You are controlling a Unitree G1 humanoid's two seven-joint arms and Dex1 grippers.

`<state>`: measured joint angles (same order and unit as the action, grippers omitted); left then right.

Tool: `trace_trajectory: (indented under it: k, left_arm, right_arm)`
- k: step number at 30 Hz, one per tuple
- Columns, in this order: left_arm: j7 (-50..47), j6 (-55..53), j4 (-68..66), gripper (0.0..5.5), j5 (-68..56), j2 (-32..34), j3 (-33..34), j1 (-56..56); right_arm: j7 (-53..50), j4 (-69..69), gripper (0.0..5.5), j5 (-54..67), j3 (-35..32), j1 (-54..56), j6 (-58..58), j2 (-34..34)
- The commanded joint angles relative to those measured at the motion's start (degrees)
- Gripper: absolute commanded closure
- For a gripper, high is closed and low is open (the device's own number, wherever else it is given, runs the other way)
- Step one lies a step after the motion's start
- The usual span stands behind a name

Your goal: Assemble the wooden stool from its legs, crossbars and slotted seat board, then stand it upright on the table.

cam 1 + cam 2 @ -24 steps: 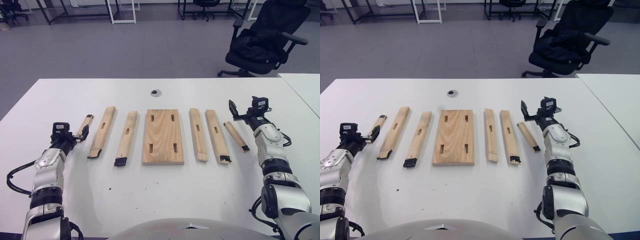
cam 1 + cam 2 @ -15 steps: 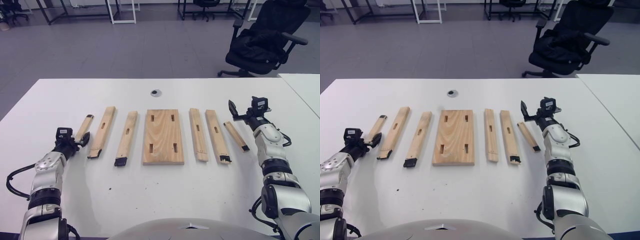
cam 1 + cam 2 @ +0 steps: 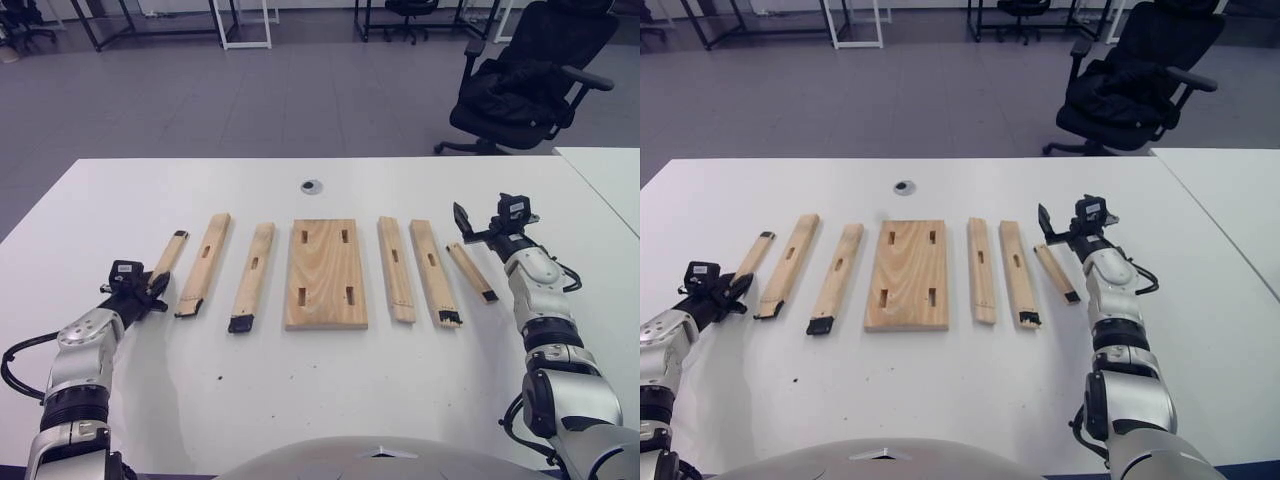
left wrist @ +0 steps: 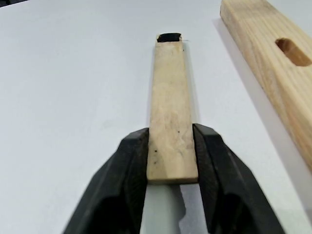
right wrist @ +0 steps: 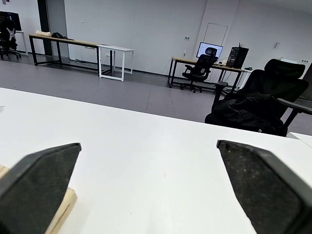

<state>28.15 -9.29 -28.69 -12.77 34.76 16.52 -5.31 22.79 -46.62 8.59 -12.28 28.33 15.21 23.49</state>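
Your left crossbar (image 4: 169, 92) lies flat on the table (image 3: 330, 390) at the far left of the row, just beside the outer left leg (image 3: 204, 263). Your left claw (image 4: 171, 141) has its two fingers (image 4: 127, 165) pressed against the long edges of the slat's near end, pinching it low against the table.

Treat the crossbar as a light, stiff strip with smooth faces. It should lift with little effort. Held by one end, though, it may swing or slip in the pinch, so a hold nearer its middle would likely carry it steadier. Its thin edges give the pads little to bite on.

Working outward across the table, you have the inner left leg (image 3: 252, 276), the slotted seat board (image 3: 326, 273) at centre, the inner right leg (image 3: 396, 270), the outer right leg (image 3: 434, 272) and the right crossbar (image 3: 471, 271). All of them lie flat and apart from one another. Your right claw (image 3: 468, 220) hovers near the far end of the right crossbar, spread wide and holding nothing.

Some things are hard to read. The dark patch at the left crossbar's far end could be a tenon or a cap. You cannot tell which. In the right wrist view the outer right leg is cut off to a corner beneath one finger. Whether the slots in the legs run right through is unclear.
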Motion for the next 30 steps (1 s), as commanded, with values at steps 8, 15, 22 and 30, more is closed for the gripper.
trace_trajectory:
  k: [8, 15, 22, 30]
  left_arm:
    - [0.7, 8.3, 29.3, 4.21, -4.8, -15.0, -12.8, -12.3]
    - [4.1, 11.3, 37.9, 4.21, -2.2, -21.6, -24.2, -15.2]
    - [4.8, 11.4, 39.3, 4.21, 0.1, -20.4, -25.4, -13.6]
    - [4.0, 13.3, 37.3, 4.21, 4.6, -19.6, -25.4, -13.7]
  right_arm:
    - [3.1, 42.8, 0.27, 39.1, 0.9, 5.0, -49.4, -11.9]
    - [-12.4, 49.0, 1.58, 59.5, -4.1, 8.7, -62.7, -19.9]
    - [-16.4, 51.8, 2.83, 63.0, -4.0, 8.6, -63.8, -19.9]
    - [-20.5, 56.7, 4.39, 64.0, -3.6, 5.9, -63.9, -18.9]
